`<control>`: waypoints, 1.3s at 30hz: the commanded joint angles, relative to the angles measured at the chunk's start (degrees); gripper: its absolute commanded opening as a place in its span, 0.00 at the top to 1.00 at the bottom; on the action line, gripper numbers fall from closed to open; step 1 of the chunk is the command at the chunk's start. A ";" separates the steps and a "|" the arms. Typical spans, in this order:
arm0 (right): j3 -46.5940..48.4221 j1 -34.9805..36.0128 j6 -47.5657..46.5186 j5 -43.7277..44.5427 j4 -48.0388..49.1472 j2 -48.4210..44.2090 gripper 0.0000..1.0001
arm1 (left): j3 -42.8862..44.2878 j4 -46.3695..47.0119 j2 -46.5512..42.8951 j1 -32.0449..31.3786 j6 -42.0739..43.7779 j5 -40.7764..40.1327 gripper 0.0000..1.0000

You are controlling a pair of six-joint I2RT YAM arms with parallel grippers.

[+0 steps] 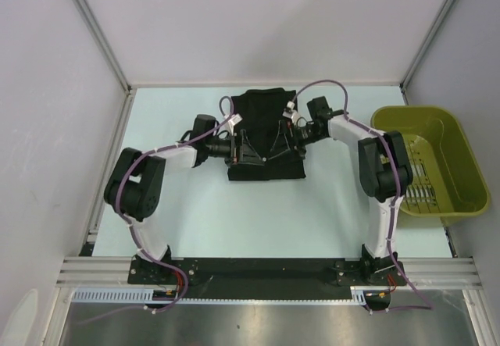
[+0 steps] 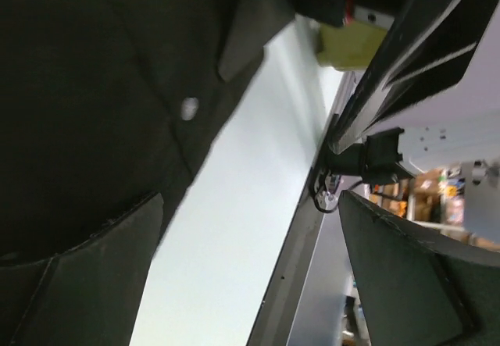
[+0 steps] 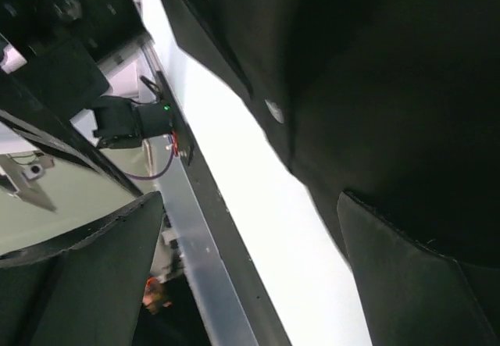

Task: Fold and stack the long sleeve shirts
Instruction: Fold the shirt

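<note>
A black long sleeve shirt [image 1: 266, 112] lies folded in a compact shape at the middle back of the table. Both grippers hover low over its near half and face each other. My left gripper [image 1: 251, 153] is open, and nothing is between its fingers. In the left wrist view the black fabric [image 2: 94, 88] fills the left side, and the left gripper [image 2: 250, 283] frames bare table. My right gripper [image 1: 283, 144] is open and empty too. In the right wrist view the fabric [image 3: 391, 80] fills the right side behind the open right gripper [image 3: 250, 283].
An olive-green plastic basket [image 1: 461, 158] stands at the right edge of the table, and a corner of it shows in the left wrist view [image 2: 351, 43]. White walls close off the back and both sides. The arm bases sit on a black rail [image 1: 266, 269] at the near edge.
</note>
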 commanded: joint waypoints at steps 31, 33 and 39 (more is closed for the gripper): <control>13.18 -1.88 9.94 5.54 9.89 14.13 0.69 | 5.80 4.40 2.20 5.75 2.70 -2.41 0.03; 14.76 -1.26 12.56 5.45 12.17 16.50 0.72 | 6.07 4.48 2.55 6.01 3.04 -2.41 0.03; 20.12 -1.26 19.16 3.70 18.85 20.90 0.73 | 6.42 1.50 4.05 7.50 6.29 -3.20 0.03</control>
